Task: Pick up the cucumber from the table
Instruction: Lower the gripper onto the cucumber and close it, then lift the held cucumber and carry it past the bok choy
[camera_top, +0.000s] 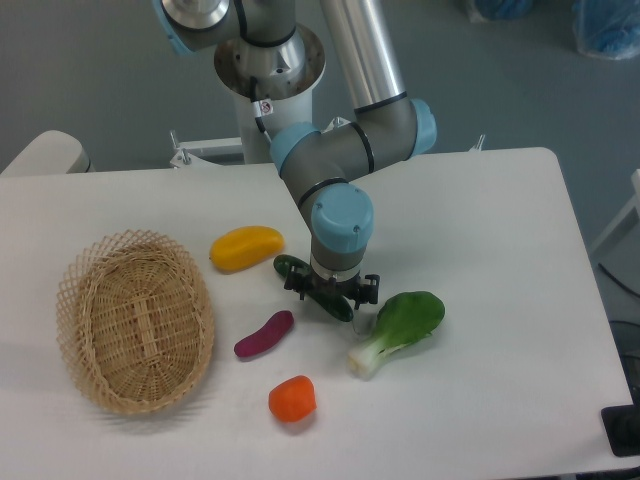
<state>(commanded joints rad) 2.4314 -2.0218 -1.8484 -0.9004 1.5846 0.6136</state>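
The cucumber (289, 267), dark green and slim, lies slantwise on the white table (480, 220), between the yellow vegetable and the bok choy. My gripper (331, 297) points straight down over the cucumber's middle and hides that part. Only the upper left tip and the lower right end of the cucumber show. The fingers (298, 289) stand spread on either side of it, so the gripper looks open. The cucumber rests on the table.
A bok choy (400, 325) lies just right of the gripper, almost touching it. A yellow vegetable (246, 248) sits to the upper left, a purple eggplant (264, 334) and an orange vegetable (292, 398) below. A wicker basket (135, 320) stands at the left.
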